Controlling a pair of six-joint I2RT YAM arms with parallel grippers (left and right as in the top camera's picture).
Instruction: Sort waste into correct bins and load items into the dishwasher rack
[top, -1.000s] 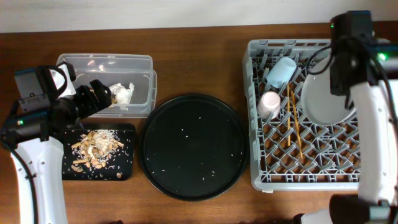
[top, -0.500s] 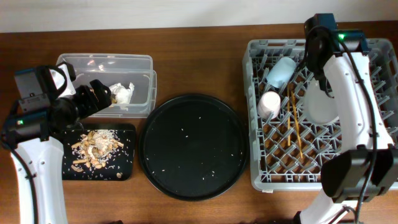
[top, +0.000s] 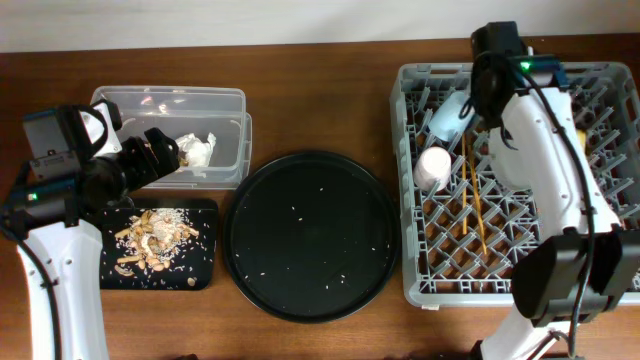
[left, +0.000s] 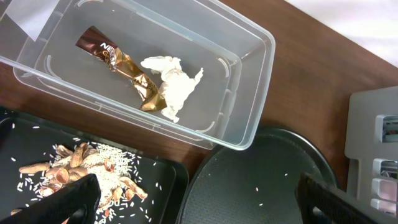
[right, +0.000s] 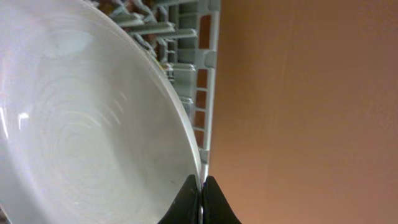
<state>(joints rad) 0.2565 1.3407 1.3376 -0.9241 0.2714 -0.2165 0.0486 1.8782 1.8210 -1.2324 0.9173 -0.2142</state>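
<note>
Plate (right: 93, 124) rim pinched by right gripper (right: 201, 184), arm (top: 545, 150) arched over rack (top: 500, 275).

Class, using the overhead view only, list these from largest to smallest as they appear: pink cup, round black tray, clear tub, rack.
1. rack, clearly largest, though an arm covers part of it
2. round black tray
3. clear tub
4. pink cup, by far the smallest

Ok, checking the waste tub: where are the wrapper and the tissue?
wrapper (left: 126, 66), left wrist view, its gold middle fold.
tissue (left: 174, 85), left wrist view, its centre.
</note>
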